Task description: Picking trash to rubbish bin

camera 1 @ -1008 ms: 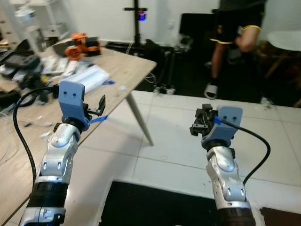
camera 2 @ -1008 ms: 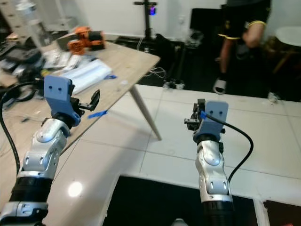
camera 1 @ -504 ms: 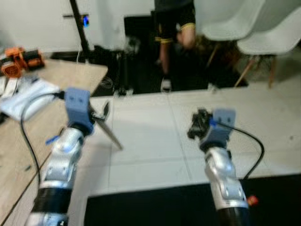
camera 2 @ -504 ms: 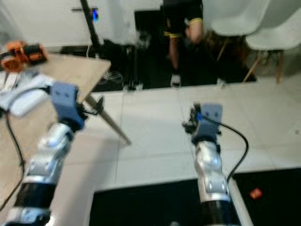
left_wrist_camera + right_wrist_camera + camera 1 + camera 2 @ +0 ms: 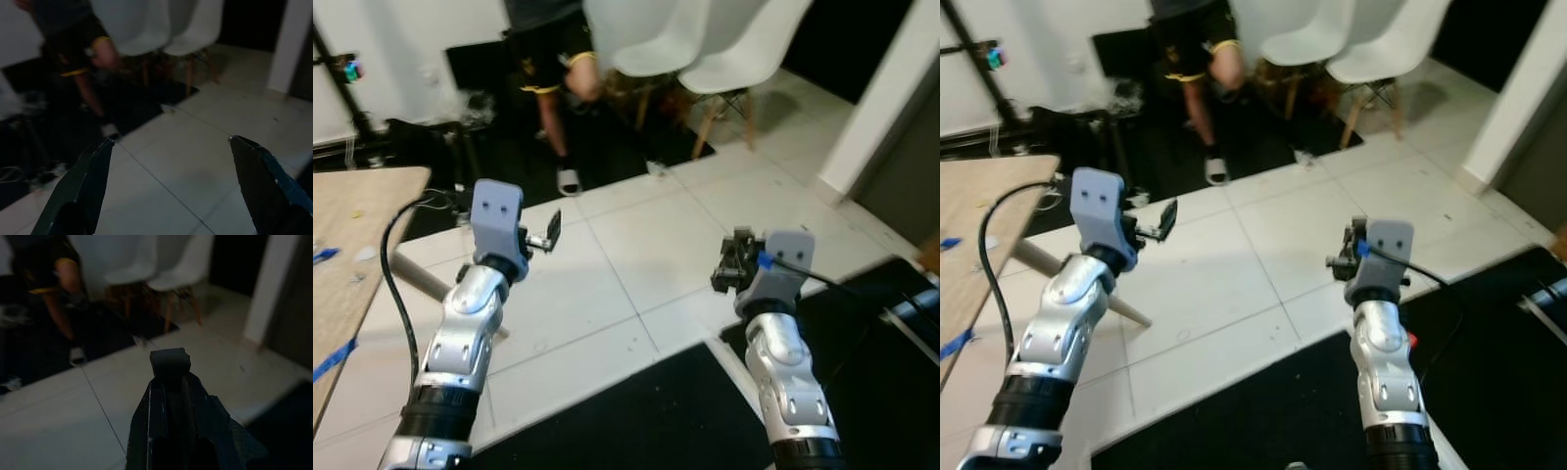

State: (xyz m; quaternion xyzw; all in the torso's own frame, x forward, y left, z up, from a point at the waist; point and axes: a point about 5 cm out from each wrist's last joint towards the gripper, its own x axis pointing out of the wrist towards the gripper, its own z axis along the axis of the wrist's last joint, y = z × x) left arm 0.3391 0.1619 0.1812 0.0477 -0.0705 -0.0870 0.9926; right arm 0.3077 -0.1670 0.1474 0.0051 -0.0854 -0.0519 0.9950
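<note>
From where I stand the robot looks to be turning to carry its held piece to the bin. Nearest it lies the black mat (image 5: 636, 411); above the mat's far edge the right gripper (image 5: 168, 382) hangs with fingers closed on a small dark piece, and the left gripper (image 5: 171, 186) hangs left of the mat, fingers spread wide. A small red scrap (image 5: 1412, 340), perhaps more trash, lies on the mat just beside the right arm. No bin is visible. Beyond the mat are white chairs (image 5: 705, 49) and a person's legs (image 5: 553, 98). I'd settle the view before reaching for the bin.
</note>
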